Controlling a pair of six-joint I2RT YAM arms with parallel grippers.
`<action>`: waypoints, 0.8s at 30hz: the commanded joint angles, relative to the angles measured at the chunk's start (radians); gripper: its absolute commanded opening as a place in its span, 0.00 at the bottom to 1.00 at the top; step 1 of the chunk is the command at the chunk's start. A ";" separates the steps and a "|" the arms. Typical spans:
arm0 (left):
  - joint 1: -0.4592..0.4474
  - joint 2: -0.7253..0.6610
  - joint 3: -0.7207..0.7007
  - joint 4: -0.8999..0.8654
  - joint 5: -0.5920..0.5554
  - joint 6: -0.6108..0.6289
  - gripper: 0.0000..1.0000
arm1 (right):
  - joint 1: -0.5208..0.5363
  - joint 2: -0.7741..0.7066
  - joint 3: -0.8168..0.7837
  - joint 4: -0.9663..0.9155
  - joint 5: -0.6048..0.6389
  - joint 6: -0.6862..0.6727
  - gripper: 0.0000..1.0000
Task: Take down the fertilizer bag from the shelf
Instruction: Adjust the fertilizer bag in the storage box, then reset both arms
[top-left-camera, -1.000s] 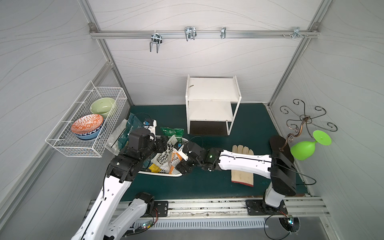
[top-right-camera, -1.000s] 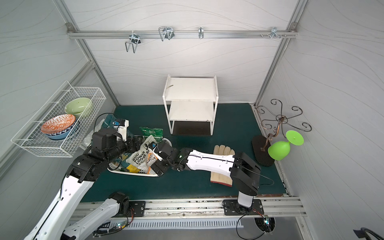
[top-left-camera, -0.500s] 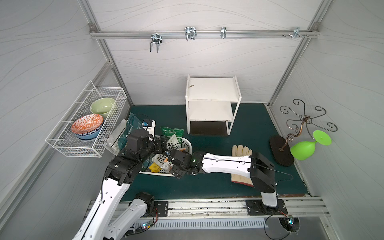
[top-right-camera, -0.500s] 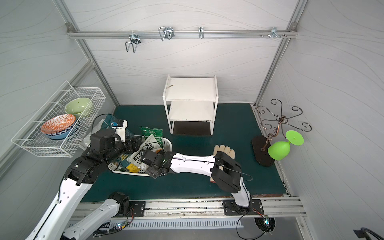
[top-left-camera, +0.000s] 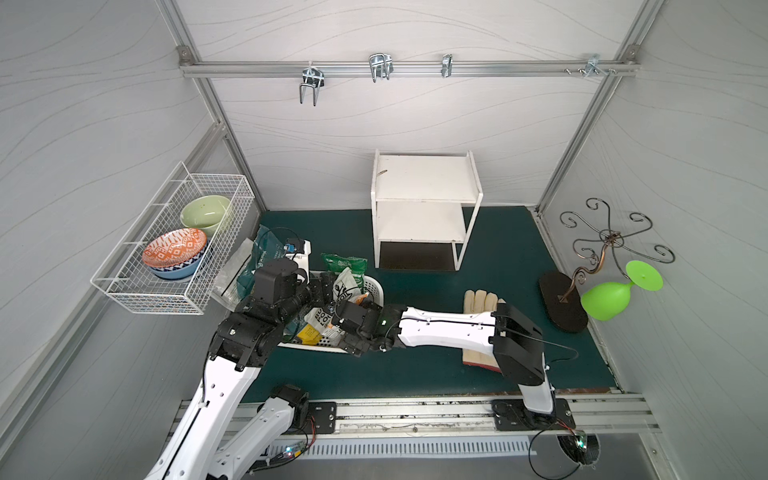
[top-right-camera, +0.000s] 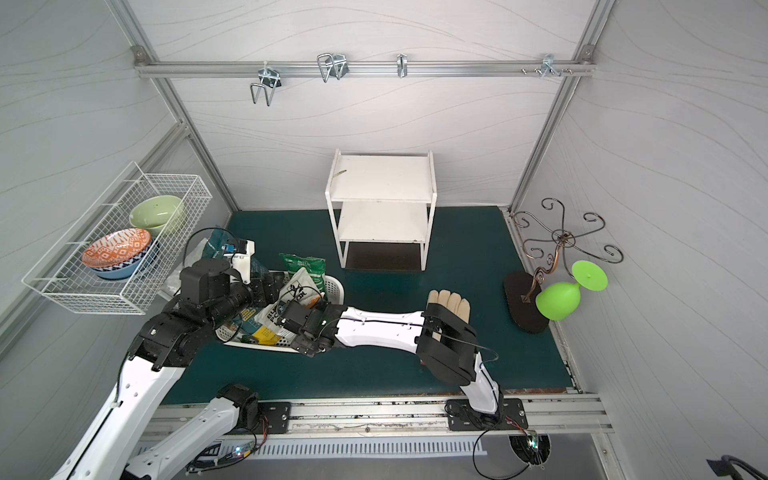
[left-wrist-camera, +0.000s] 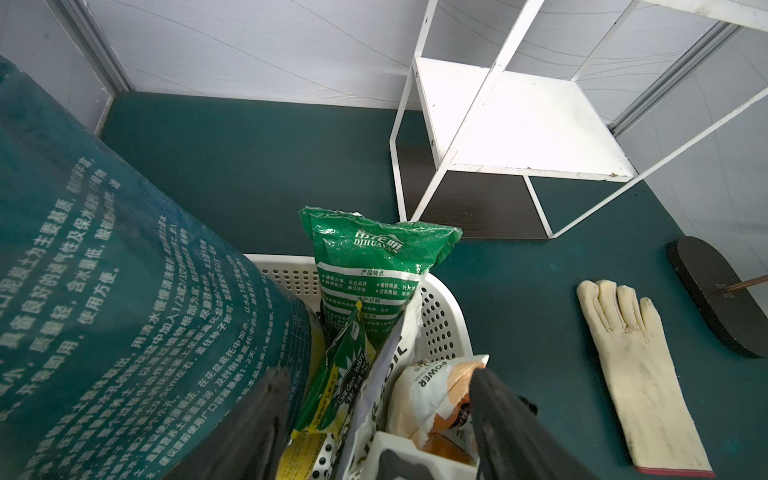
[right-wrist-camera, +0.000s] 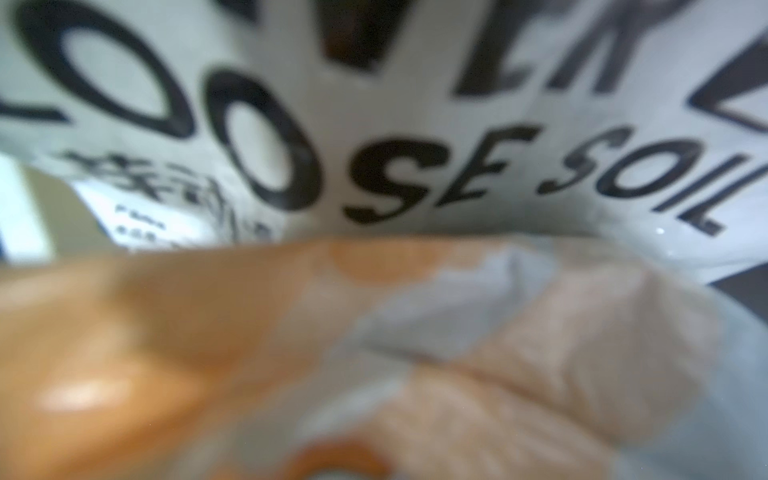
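Dark green mat (top-left-camera: 507, 257) covers the floor. White shelf (top-left-camera: 424, 208) stands at far centre, boards bare in both top views. White perforated basket (top-left-camera: 372, 286) sits on mat near-left of shelf, stuffed w/ bags. Pale work glove (left-wrist-camera: 636, 357) lies flat on mat, right of basket. Dark oval base (top-left-camera: 561, 303) of a curly metal stand rests far right, by the wall. Big teal bag (top-left-camera: 259, 257) at left wall; can't tell if it touches mat.

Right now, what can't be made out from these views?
- Right gripper: hidden by the wrist in both top views; not in the blurred right wrist view.
- White perforated plastic basket floor: covered by bags.
- Dark teal printed bag: cut off by the left wrist frame edge.
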 joint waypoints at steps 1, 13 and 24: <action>0.005 0.008 0.027 0.075 0.017 -0.018 0.76 | -0.031 -0.140 -0.011 -0.034 -0.194 0.014 0.99; 0.083 -0.061 -0.178 0.366 0.121 0.023 0.97 | -0.346 -0.563 -0.222 -0.013 -0.286 0.068 0.99; 0.207 0.042 -0.336 0.709 0.219 0.144 0.98 | -0.954 -0.739 -0.532 0.146 -0.294 -0.032 0.94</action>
